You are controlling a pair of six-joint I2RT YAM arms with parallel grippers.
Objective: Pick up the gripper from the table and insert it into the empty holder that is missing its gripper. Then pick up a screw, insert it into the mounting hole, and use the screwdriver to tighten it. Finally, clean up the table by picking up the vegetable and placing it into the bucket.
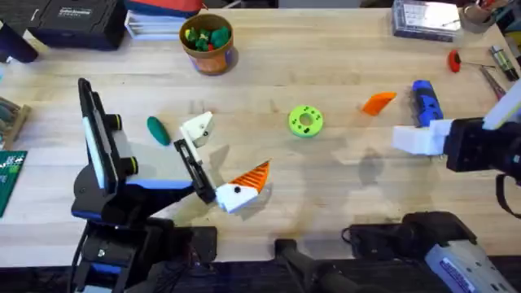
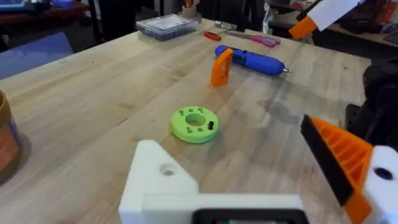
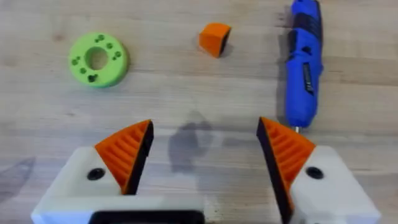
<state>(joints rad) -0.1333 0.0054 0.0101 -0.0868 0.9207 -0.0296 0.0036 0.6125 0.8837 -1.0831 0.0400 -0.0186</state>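
Note:
The loose gripper [image 1: 378,102], an orange ribbed wedge, lies on the table to the back right, just left of the blue screwdriver [image 1: 425,102]. Both also show in the right wrist view: gripper [image 3: 214,38], screwdriver [image 3: 303,68]. My left gripper [image 1: 224,155] is open; it carries one orange finger [image 2: 339,155] and one bare white holder [image 2: 155,180]. My right gripper [image 3: 205,143] hovers open near the screwdriver, with nothing between its fingers. The dark green vegetable [image 1: 157,130] lies left of the holder. The bucket [image 1: 207,41] stands at the back. I cannot pick out a screw.
A bright green ring disc [image 1: 305,120] with a small dark piece in it lies mid-table. At the back right are a red-handled tool [image 1: 453,59] and a clear box [image 1: 423,16]. A black case [image 1: 73,20] sits back left.

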